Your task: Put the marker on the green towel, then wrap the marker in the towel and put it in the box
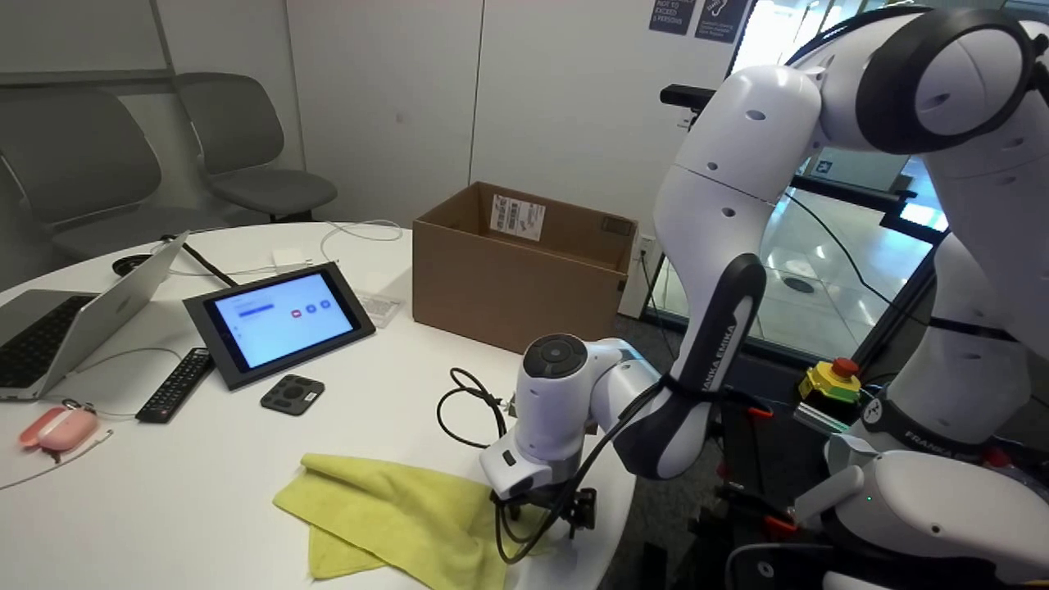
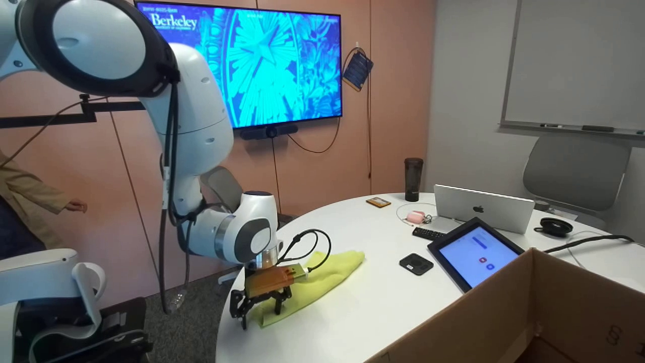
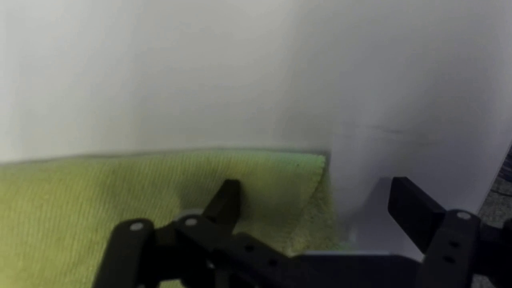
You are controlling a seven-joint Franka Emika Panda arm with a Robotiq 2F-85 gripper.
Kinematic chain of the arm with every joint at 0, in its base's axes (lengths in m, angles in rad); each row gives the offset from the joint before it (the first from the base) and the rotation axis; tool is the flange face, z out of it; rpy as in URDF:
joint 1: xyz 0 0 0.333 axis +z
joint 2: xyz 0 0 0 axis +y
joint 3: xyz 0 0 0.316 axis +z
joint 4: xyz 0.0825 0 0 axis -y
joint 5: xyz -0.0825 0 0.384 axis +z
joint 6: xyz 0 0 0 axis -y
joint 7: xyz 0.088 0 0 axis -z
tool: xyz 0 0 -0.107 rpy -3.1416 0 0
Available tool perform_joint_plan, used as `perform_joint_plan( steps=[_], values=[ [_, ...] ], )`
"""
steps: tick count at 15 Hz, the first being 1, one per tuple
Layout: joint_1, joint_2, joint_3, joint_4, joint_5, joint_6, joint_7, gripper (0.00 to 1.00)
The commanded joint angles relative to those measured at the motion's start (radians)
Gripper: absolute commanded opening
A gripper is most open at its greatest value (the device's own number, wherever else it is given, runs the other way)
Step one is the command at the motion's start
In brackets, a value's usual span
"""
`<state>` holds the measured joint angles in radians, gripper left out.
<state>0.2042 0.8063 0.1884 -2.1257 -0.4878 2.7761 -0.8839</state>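
In an exterior view we see a pale panelled wall (image 1: 385, 115) with two dark signs (image 1: 721, 18) high on it, and two grey chairs (image 1: 233, 135) standing by a white, round-edged worktop (image 1: 180, 508). Beside the wall, bright light comes through large glass (image 1: 869, 168), with a shiny floor (image 1: 791, 266) beyond. In an exterior view we also see a pinkish-orange wall (image 2: 398, 116) carrying a large lit screen (image 2: 282, 70), and beside it a grey wall (image 2: 468, 80) with a whiteboard (image 2: 579, 65). Dark carpet (image 2: 201, 300) lies beside the worktop.
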Motion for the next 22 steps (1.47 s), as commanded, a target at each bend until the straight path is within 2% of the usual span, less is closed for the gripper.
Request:
perform_joint_plan(
  steps=[1, 3, 11, 14, 17, 22],
  values=[
    [0.019, 0.017, -0.027, -0.007, -0.018, 0.086, 0.036, 0.72],
    [0.022, 0.019, -0.038, -0.009, -0.019, 0.115, 0.042, 0.68],
    [0.013, -0.015, -0.049, -0.034, -0.015, 0.152, 0.059, 0.04],
    [0.002, -0.046, -0.049, -0.063, -0.014, 0.155, 0.065, 0.00],
    [-0.014, -0.082, -0.045, -0.096, -0.007, 0.151, 0.072, 0.04],
    [-0.051, -0.189, -0.031, -0.170, -0.004, 0.127, 0.063, 0.03]
  ],
)
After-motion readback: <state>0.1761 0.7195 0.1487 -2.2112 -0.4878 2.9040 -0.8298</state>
